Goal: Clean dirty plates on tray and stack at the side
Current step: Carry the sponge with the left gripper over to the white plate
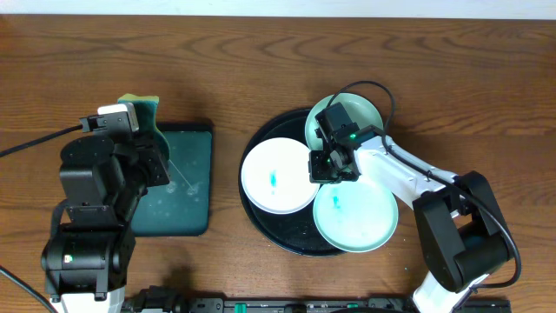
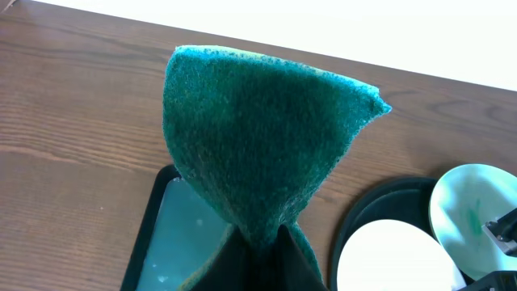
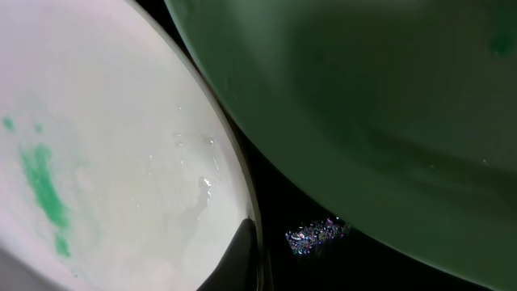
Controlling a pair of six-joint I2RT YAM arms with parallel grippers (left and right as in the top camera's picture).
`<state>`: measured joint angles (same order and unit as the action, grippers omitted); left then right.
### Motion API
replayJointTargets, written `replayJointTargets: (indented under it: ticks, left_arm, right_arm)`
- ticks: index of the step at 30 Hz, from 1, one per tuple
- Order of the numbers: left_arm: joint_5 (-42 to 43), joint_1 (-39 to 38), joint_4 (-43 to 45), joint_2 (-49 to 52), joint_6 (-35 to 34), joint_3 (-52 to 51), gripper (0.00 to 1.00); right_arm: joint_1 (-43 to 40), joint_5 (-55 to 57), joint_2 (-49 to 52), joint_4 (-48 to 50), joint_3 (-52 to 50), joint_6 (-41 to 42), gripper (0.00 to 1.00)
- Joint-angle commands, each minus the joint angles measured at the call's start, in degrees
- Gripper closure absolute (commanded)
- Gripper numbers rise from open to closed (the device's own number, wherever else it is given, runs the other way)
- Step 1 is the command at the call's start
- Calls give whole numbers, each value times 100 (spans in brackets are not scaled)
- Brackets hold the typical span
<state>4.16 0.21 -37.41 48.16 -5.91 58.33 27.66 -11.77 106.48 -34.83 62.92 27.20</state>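
The black tray (image 1: 291,236) holds three plates. The white plate (image 1: 276,176) lies at its left, one mint plate (image 1: 356,216) at the front right, and another mint plate (image 1: 360,109) at the back, partly under my right arm. Each shows a teal smear. My right gripper (image 1: 326,167) is shut on the white plate's right rim. In the right wrist view, one finger (image 3: 257,250) rests on the white plate (image 3: 105,162), with the mint plate (image 3: 363,97) beside it. My left gripper (image 2: 262,242) is shut on a green sponge (image 2: 258,137), held up above the table.
A rectangular dark-green tray (image 1: 187,191) with wet spots lies under my left gripper, left of the black tray. It also shows in the left wrist view (image 2: 174,234). Bare wooden table (image 1: 261,52) surrounds both trays.
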Motion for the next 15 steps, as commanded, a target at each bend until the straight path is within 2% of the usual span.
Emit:
replayJointTargets:
  ticks: [1, 15]
  left_arm:
    - [-31, -17, 66, -20, 79, 7, 93]
    - [-31, -17, 66, -20, 79, 7, 93]
  right_arm:
    - [50, -48, 59, -74, -42, -4, 99]
    - [50, -48, 57, -74, -42, -4, 99]
